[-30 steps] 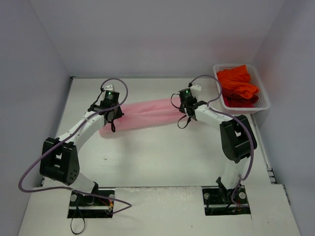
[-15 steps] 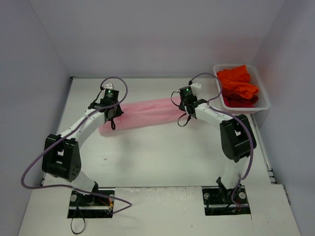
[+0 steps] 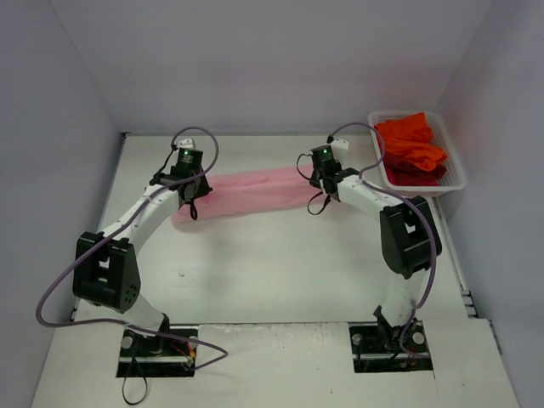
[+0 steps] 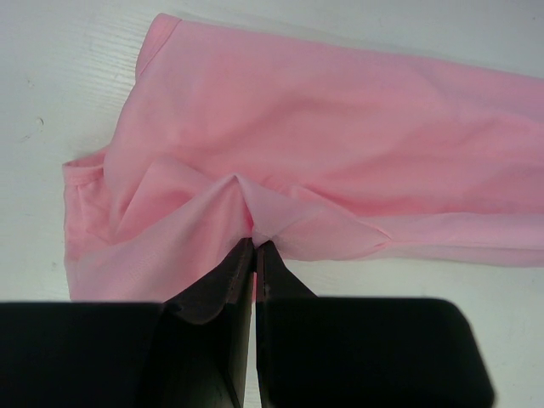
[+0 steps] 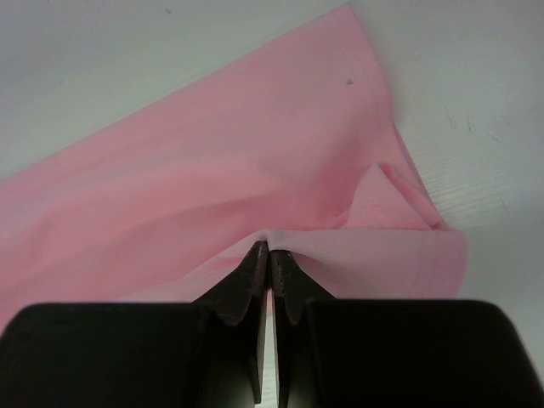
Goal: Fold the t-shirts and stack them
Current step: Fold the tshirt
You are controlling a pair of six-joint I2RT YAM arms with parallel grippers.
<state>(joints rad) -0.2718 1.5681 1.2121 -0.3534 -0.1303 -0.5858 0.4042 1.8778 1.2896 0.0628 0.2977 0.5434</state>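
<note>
Clamping the left hand [image 4: 255,246] tight on a pinched ridge of the pink t-shirt [image 3: 251,191], close to the garment's left end. Clamping the right hand [image 5: 269,251] just as tight on a similar ridge at the opposite end, beside a small folded-over flap.

Holding the garment as a long band across the far half of the tabletop [image 3: 280,272], with its long axis running left to right between the two hands and each arm nearest its own end.

Showing thin, soft, matte cloth, tenting into a small peak at each grip and sagging in shallow lengthwise creases in between. Resting largely on the white tabletop, judging by the wrist views, and rising only at the pinched points, as far as can be told.

Leaving the orange-red t-shirts [image 3: 412,144] heaped in the white mesh basket [image 3: 422,189] at the far right corner, well apart from the pink one.

Working, by the look of it, through an early lengthwise fold. Needing both hands travelling together across the short axis, bringing one long edge over the other without twisting the band.
</note>
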